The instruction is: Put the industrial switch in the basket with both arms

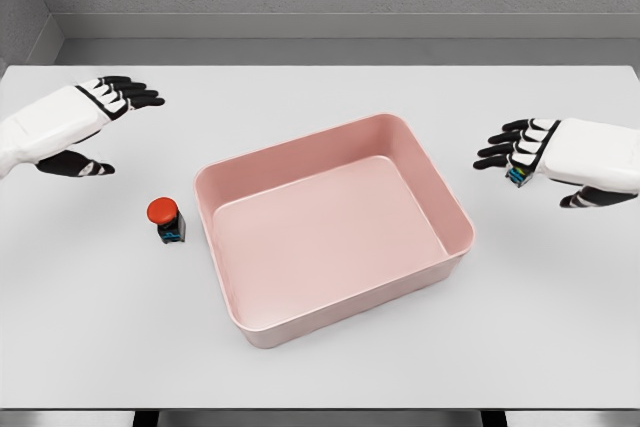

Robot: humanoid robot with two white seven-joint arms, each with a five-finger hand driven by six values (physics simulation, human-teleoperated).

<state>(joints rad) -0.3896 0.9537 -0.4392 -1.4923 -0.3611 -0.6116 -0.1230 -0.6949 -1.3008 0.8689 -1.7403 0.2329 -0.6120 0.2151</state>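
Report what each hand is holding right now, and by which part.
Nothing is held. The left hand and right hand hover open; one industrial switch stands untouched on the table beside the pink basket.

1 pink basket (455,209), sits mid table (320,367). 2 industrial switches: one, red cap on dark body, just left of basket, not touching it; the other partly hidden by the right hand. 2 robot hands: left hand (80,127) well left of basket & beyond the switch; right hand (555,159) right of basket, near its far right corner. 1 table under it all. Nothing inside basket.
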